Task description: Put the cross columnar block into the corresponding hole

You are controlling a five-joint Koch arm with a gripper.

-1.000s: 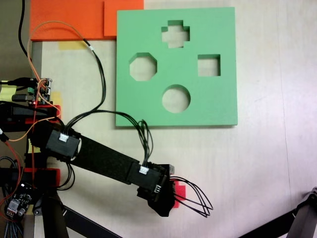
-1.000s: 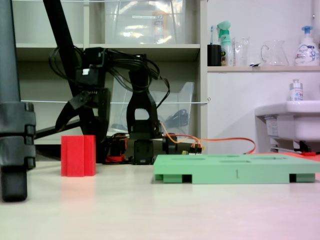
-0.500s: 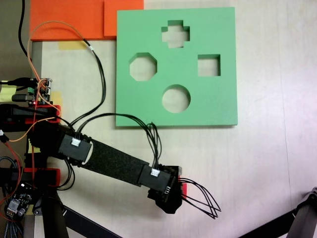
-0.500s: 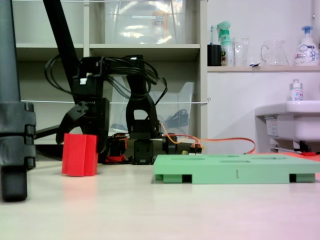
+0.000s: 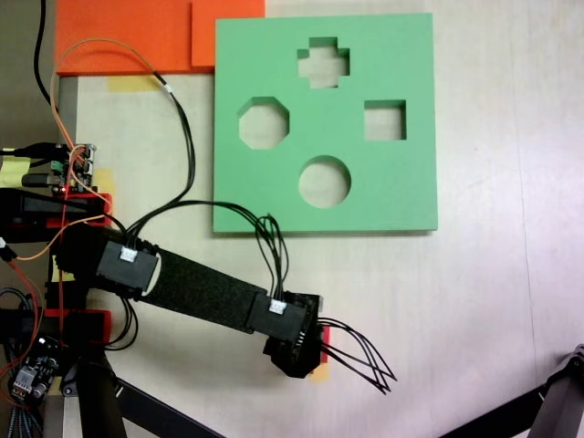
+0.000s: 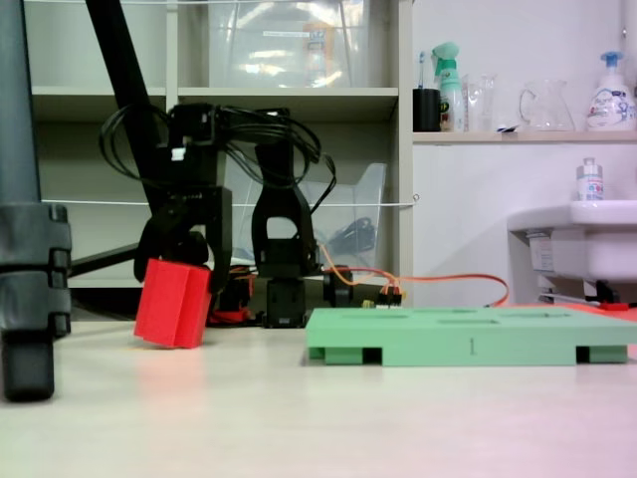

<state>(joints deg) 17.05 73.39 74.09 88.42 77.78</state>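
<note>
One red cross columnar block (image 6: 173, 303) pinched in the pincer (image 6: 179, 261), tilted and barely off the table: raise clear, level it, then carry toward the corresponding hole (image 5: 323, 62) in the green board (image 5: 401, 182) well beyond the pincer

One flat green foam board (image 5: 392, 182) is present, carrying four cutouts: one plus-shaped cutout (image 5: 323, 63), one octagonal cutout (image 5: 264, 123), one square cutout (image 5: 384, 119) and one round cutout (image 5: 324, 182). One small bright red foam block (image 6: 173, 303) sits between the jaws of one black gripper (image 6: 179, 261). Two orange foam sheets (image 5: 123, 35) lie well apart from the jaws.
</note>
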